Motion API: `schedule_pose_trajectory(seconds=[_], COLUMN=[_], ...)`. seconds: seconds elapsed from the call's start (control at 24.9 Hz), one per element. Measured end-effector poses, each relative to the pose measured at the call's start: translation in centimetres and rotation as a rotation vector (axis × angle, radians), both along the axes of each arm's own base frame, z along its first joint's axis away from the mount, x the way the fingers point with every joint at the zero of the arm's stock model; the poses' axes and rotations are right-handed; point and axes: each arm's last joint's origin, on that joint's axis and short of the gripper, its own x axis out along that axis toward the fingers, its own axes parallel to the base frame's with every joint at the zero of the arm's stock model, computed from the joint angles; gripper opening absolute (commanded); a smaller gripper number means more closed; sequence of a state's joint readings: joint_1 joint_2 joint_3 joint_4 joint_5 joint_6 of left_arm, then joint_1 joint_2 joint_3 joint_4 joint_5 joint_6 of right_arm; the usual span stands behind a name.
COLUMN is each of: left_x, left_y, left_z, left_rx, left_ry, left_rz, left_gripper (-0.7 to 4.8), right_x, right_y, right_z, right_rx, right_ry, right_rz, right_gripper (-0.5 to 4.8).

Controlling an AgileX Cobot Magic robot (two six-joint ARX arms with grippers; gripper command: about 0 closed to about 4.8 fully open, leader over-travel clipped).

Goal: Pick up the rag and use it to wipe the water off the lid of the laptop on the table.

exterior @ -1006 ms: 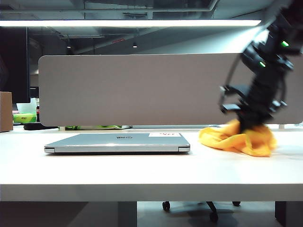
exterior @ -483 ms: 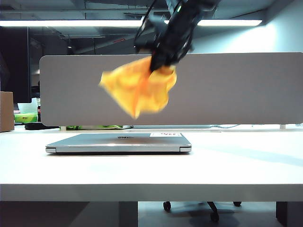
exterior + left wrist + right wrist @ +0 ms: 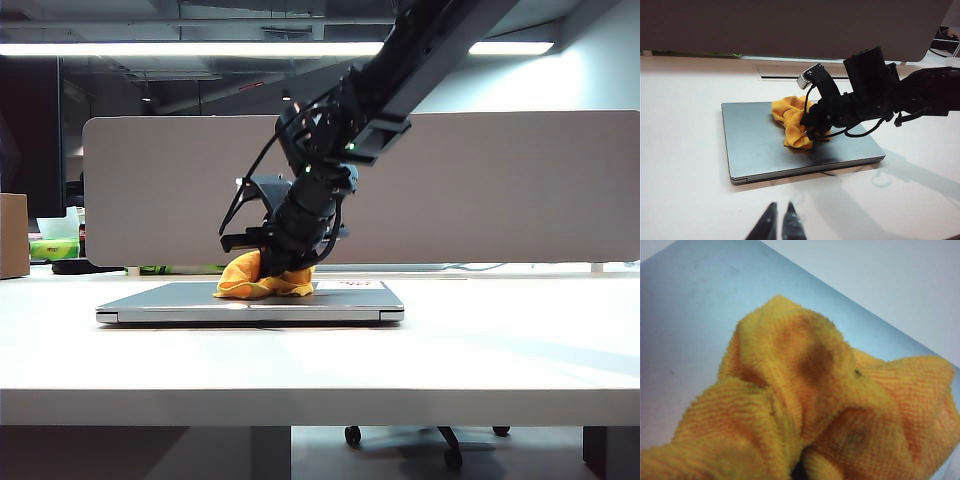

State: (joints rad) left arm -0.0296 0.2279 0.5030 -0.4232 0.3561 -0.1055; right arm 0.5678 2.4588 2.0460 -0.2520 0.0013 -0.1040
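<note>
The silver-grey laptop (image 3: 160, 303) lies closed on the white table (image 3: 500, 350), its lid (image 3: 752, 145) facing up with a white sticker (image 3: 347, 285) near one corner. The yellow-orange rag (image 3: 262, 281) sits bunched on the middle of the lid. My right gripper (image 3: 283, 266) reaches across and presses down into the rag (image 3: 790, 120), shut on it. In the right wrist view the rag (image 3: 805, 405) hides the fingers, with the lid (image 3: 685, 315) behind. My left gripper (image 3: 780, 220) hovers over bare table in front of the laptop, shut and empty. No water shows.
A grey divider panel (image 3: 480, 190) runs along the table's back edge. A cardboard box (image 3: 12, 235) and green packets (image 3: 52, 248) stand at the far left. A cable slot (image 3: 790, 72) is cut into the table behind the laptop.
My right gripper lifted the rag off the table right of the laptop, swung it up and left, and has brought it down onto the lid.
</note>
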Motion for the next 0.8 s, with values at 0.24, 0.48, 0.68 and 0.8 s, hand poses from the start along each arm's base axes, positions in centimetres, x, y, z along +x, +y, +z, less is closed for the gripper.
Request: schedule_pose_trajectory(seconds=[0.24,0.48,0.68,0.8], left_x=[0.0,0.0,0.0,0.0], left_y=[0.0,0.0,0.0,0.0], left_z=[0.0,0.0,0.0,0.0], left_rx=[0.000,0.000,0.000,0.000], left_ry=[0.000,0.000,0.000,0.000], left_rz=[0.000,0.000,0.000,0.000], left_gripper=[0.19,0.19,0.19,0.19], right_x=[-0.7,-3.7,-1.3,2.8], right_y=[1.3,5.5,2.9,-3.8], right_z=[-0.6,-0.4,0.7,1.8], right_rx=[0.048,0.036,-0.045,-0.088], right_ry=[0.043,0.050,-0.024,-0.014], right_rz=[0.101,0.204,0.042,-0.151], right_gripper=[-0.05,-0.05,-0.05,-0.05])
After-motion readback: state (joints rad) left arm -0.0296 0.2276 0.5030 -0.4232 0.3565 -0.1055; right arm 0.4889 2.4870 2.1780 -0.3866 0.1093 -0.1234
